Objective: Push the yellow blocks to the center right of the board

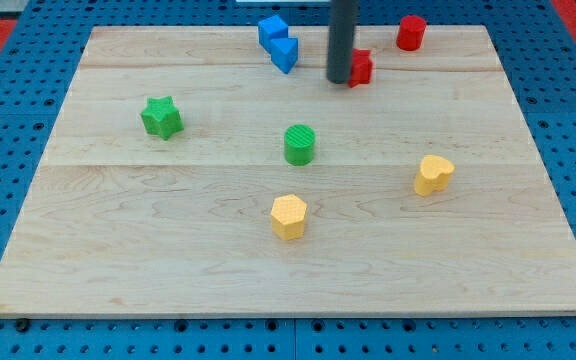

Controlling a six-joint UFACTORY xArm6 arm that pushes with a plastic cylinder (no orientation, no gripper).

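Observation:
A yellow hexagonal block [289,216] lies at the board's lower middle. A yellow heart-shaped block [433,174] lies right of centre, closer to the view's right edge. My tip [341,79] stands near the view's top, touching or just left of a small red block [361,67]. The tip is far above both yellow blocks, with the green cylinder between it and the hexagon.
A green cylinder [300,144] sits near the board's centre. A green star [161,117] lies at the left. Two blue blocks [279,42] lie together at the top, left of the tip. A red cylinder [411,32] stands at the top right. The wooden board [168,260] rests on a blue pegboard.

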